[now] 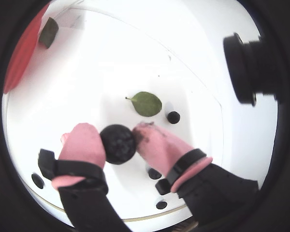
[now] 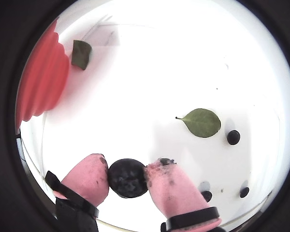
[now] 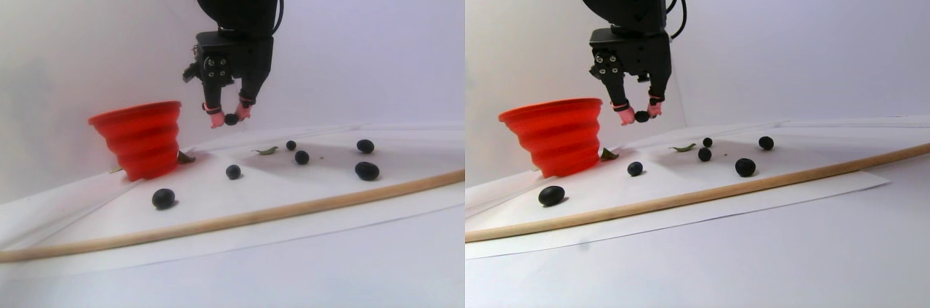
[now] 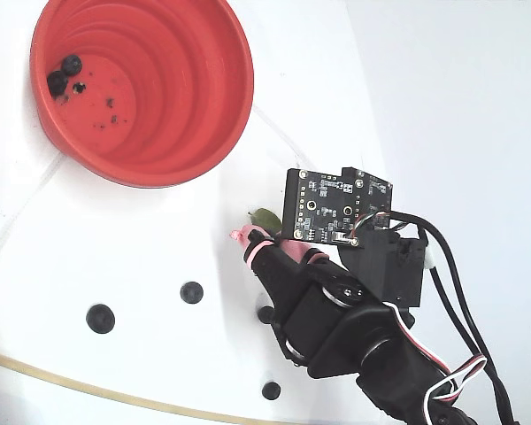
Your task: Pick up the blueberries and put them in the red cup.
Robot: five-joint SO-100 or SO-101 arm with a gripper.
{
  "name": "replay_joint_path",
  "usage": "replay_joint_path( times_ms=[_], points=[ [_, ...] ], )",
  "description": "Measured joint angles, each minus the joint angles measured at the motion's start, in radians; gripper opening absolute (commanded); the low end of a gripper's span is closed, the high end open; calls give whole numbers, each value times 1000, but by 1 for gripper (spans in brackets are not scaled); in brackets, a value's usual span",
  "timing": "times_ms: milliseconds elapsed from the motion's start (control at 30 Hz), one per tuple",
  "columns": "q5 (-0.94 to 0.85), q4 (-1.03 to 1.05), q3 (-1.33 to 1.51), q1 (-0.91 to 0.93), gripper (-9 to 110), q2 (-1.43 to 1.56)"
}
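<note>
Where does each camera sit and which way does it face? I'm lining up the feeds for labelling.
A wrist view: rides the arm, looking down past the gripper pinching a blueberry over the white sheet.
A wrist view: likewise, from the other side; red cup at left.
Stereo pair view: low beside the table, facing sideways at the cup and raised arm.
Fixed view: above, looking down into the cup; arm lower right.
All show the cup.

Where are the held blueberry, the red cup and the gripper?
held blueberry (image 2: 128, 178): a wrist view, centre of the berry.
red cup (image 4: 214, 133): fixed view, inner wall near the rim.
gripper (image 1: 119, 141): a wrist view, midway between the pink fingertips.
</note>
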Motion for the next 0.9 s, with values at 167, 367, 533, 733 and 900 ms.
replay_joint_path(
  times_ms=[167,367,533,733,900],
  points=[
    [17,29,2,-25,14,41],
    [28,57,2,-57,14,86],
    [28,80,2,-84,14,118],
    [46,107,2,-118,14,147],
    [55,115,2,-152,14,164]
  ],
)
